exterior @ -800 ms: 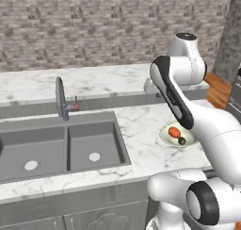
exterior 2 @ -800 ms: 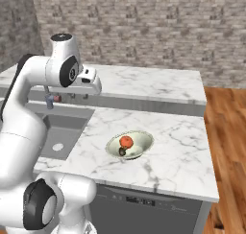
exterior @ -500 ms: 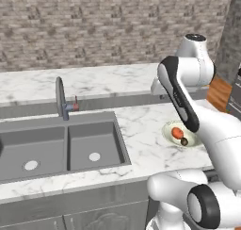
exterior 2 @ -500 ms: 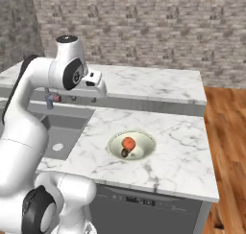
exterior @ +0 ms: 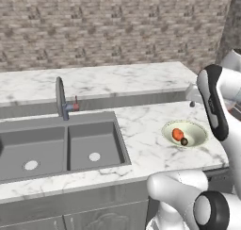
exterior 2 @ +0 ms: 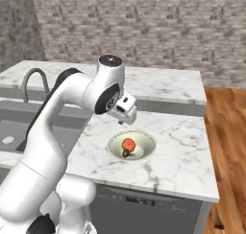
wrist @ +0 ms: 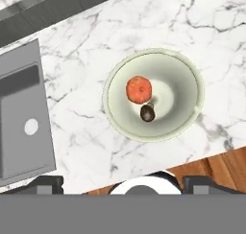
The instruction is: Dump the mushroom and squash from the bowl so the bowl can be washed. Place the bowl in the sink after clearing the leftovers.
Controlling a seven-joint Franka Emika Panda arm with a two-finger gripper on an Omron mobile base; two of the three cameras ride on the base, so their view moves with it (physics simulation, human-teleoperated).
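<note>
In the left base view the sink [exterior: 63, 146] fills the lower left, its faucet [exterior: 60, 98] behind it, and the bowl [exterior: 184, 133] sits on the counter [exterior: 141, 130] at centre right, well apart from the basins. An orange squash [exterior: 177, 134] and a dark mushroom [exterior: 184, 141] lie touching inside it. In the right base view the gripper [exterior 2: 126, 109] hangs above the bowl's far rim. To do this step well, I judge it should descend onto one rim edge, keeping the bowl level until it is tipped. The jaws stand wide, holding and touching nothing.
</note>
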